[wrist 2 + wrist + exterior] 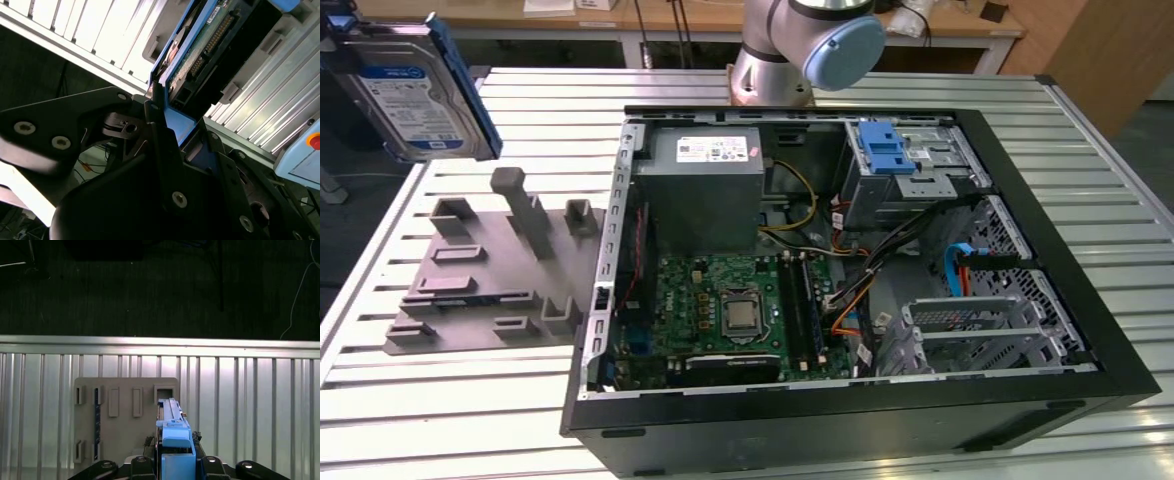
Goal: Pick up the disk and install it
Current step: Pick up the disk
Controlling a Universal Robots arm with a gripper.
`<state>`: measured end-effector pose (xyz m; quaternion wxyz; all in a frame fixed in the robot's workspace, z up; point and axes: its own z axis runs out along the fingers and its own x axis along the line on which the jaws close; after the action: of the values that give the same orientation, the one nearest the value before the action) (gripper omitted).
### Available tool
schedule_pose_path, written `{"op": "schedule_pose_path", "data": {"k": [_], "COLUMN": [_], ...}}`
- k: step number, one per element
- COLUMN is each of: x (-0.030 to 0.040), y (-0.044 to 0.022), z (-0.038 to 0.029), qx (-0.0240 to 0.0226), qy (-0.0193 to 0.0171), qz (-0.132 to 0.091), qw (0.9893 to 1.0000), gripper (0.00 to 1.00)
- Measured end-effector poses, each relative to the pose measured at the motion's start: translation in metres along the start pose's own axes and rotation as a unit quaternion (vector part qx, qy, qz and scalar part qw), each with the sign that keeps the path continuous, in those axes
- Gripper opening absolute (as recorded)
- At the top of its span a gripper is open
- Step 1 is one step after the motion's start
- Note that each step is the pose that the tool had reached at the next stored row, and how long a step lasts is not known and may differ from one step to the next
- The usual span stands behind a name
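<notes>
Hanging from the claw (181, 131), the disk (416, 100) is clamped.

I work above a counter (454, 420) of pale ribbed metal slats that catch bright glare. In the exterior view, a wooden table (494, 18) and a brown wooden panel (1107, 60) stand behind it. The floor (150, 290) past its edge is dark.
</notes>
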<state>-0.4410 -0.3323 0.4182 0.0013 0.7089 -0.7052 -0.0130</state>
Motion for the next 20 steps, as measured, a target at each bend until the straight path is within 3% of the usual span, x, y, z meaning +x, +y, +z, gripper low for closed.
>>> {"op": "schedule_pose_path", "data": {"k": [20], "x": [-0.0001], "y": [0.0001], "z": [-0.0057], "qx": [0.0000], "qy": [-0.0012], "qz": [0.000], "qw": [1.0000], "gripper": [0.36]}}
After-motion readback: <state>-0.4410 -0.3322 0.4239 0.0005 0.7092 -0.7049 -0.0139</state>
